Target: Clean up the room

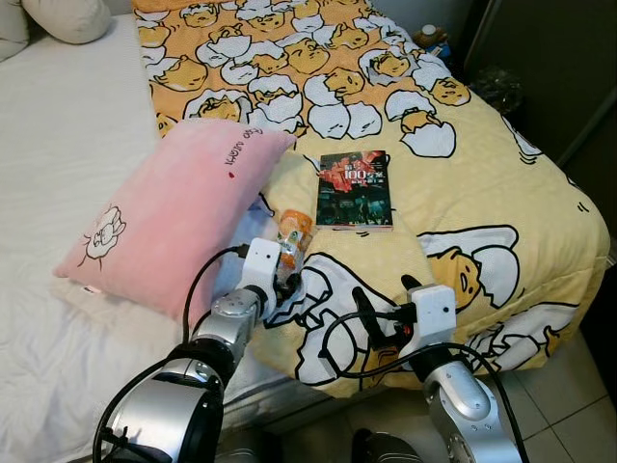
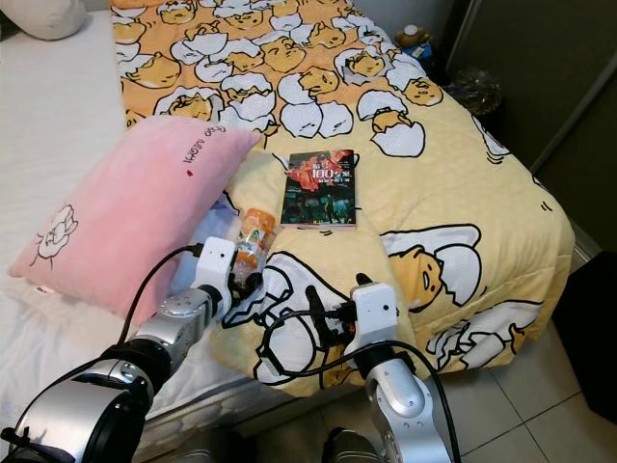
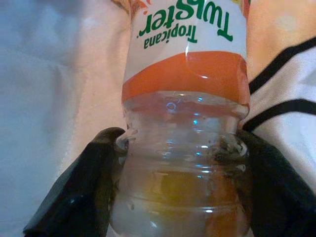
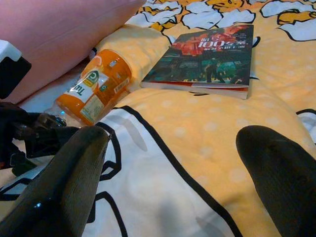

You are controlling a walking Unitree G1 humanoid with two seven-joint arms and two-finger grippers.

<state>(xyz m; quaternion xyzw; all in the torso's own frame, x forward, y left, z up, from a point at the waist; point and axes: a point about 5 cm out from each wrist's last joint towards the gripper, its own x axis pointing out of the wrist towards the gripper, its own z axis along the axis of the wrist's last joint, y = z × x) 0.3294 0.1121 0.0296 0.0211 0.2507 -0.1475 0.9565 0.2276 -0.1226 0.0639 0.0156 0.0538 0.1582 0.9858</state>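
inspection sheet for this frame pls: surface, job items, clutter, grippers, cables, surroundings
Surface: bed, yellow cartoon-egg blanket over a white sheet.
Job's things: Tropicana Twister bottle lying beside the pink pillow; book flat on the blanket, apart from the bottle.
Clutter: cream pillow at the head of the bed.
Grippers: left gripper closed around the bottle's clear end; right gripper open, holding nothing, low over the blanket short of the book.
Cables: black cable loops at both wrists.
Surroundings: tiled floor, dark cabinet, small items beside the bed, too small to identify.
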